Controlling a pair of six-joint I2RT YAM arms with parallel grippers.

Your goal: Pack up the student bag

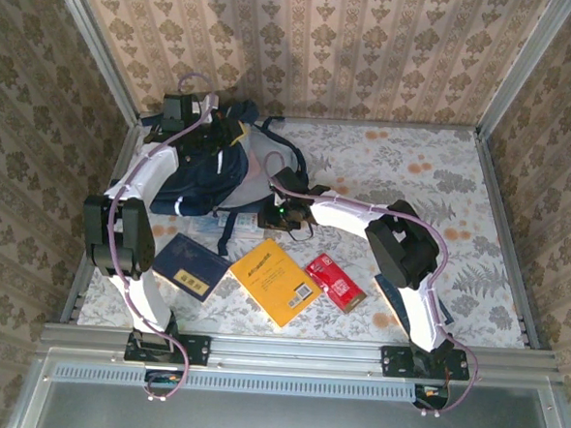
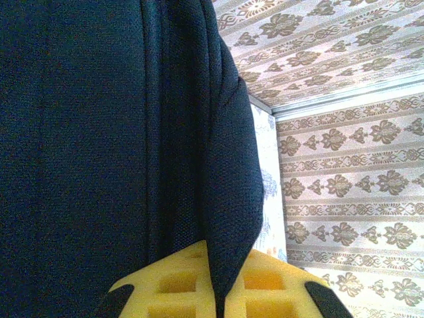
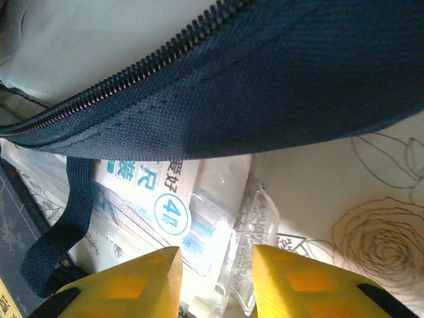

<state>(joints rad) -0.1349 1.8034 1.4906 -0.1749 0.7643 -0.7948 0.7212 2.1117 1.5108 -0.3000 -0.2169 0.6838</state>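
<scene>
**Left gripper pinching the student bag, right gripper partly open at its mouth**

The student bag [image 1: 208, 175] is lying on the table [image 1: 442, 185] at about 10 o'clock from the table's middle, close to the far left corner. The left arm is reaching over it toward 12 o'clock, up to the far end of the bag. In the left wrist view the left gripper [image 2: 225, 265] is closed tight on a fold of the navy fabric. The fold is running down between its two yellow fingers [image 2: 165, 285].

The right arm is bending in from 4 o'clock, and its wrist is pointing toward 9 o'clock, at the near right side of the bag. In the right wrist view the right gripper [image 3: 215, 255] is standing partly open, with a plain gap between the fingers. A clear packet [image 3: 165, 199] with blue print is lying flat on the cloth just ahead of the fingertips, half under the bag's edge. One side of it is showing in the gap. I cannot tell whether the fingers are touching it.

At 12 o'clock in that view the zip [image 3: 132, 73] is running along the navy edge, with pale lining [image 3: 99, 33] behind it. A dark strap [image 3: 73, 212] is hanging at 8 o'clock.

Nearer the arms, four things are lying on the table apart from the bag. These are a dark blue book [image 1: 190, 264] at 8 o'clock, a yellow book [image 1: 275, 279] at 6 o'clock just beside it, a red packet [image 1: 335, 281] at 5 o'clock, and a flat dark blue thing at 4 o'clock, partly under the right arm.
</scene>
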